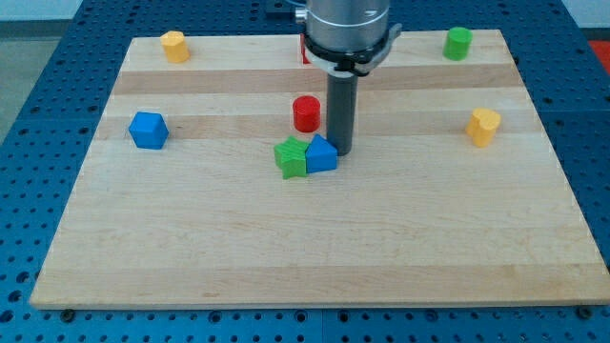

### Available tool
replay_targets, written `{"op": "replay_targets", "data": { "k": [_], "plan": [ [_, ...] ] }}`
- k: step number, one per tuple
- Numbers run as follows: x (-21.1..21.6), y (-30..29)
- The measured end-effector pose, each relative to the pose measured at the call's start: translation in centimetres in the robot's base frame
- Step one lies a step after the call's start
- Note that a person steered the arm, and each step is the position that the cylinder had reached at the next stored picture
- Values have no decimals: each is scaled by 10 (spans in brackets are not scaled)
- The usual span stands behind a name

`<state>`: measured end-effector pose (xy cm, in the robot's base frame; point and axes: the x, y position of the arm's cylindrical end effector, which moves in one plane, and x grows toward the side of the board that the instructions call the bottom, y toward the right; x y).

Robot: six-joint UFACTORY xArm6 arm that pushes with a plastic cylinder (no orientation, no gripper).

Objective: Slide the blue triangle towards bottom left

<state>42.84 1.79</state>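
The blue triangle (321,154) lies near the middle of the wooden board (315,238). It touches a green star-shaped block (291,157) on its left. My tip (341,151) stands right against the blue triangle's right side, slightly toward the view's top. A red cylinder (306,113) stands just above the pair, to the left of the rod.
A blue block (148,131) sits at the left. A yellow block (173,46) is at the top left, a green cylinder (457,43) at the top right, and a yellow block (483,127) at the right. A red piece (305,52) peeks out behind the arm.
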Motion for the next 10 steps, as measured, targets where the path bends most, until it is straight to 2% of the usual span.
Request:
{"op": "replay_targets", "data": {
  "k": [2,5,8,10],
  "plan": [
    [11,-23],
    [60,-28],
    [98,-68],
    [133,-71]
  ]
}}
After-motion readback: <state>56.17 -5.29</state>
